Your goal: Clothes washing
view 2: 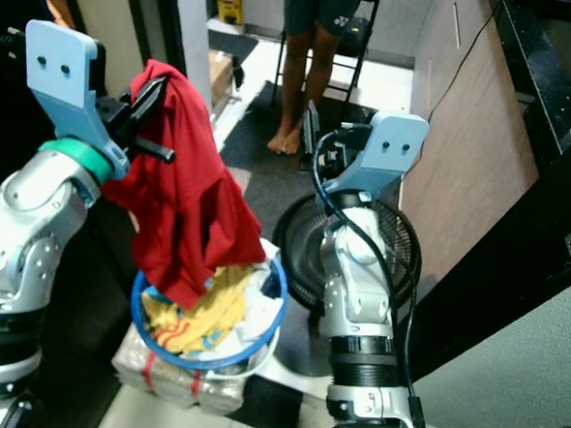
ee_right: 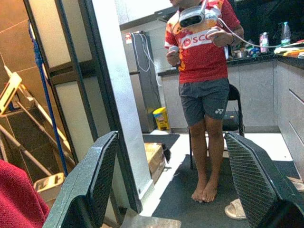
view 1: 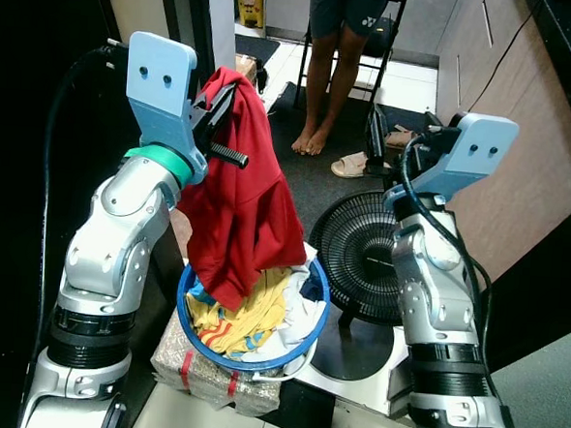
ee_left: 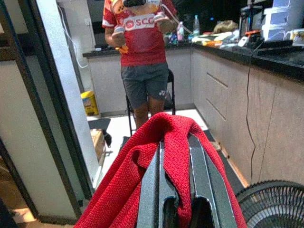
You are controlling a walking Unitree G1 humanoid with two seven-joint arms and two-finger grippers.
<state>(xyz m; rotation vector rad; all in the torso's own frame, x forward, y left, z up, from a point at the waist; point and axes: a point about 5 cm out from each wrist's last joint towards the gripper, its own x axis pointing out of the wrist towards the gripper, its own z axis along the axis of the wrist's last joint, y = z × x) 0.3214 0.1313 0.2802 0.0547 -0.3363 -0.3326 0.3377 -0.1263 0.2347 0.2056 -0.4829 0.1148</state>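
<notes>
Lifting red shirt (view 1: 243, 187) from blue laundry basket (view 1: 310, 317), left gripper (ee_left: 183, 190) clamps fabric; right gripper (ee_right: 173, 183) gapes empty. Risk: hem snags basket, tipping it.

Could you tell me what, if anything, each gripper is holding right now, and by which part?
The left gripper pinches a red knitted garment by its bunched top fold, above the blue laundry basket. The right gripper is open and holds nothing.

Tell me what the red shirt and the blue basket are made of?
The red shirt looks like soft knitted cloth: the left wrist view shows a bumpy weave, and it drapes in folds from the left claw. The blue basket looks like smooth, slightly shiny plastic, judging by its thin stiff rim.
</notes>
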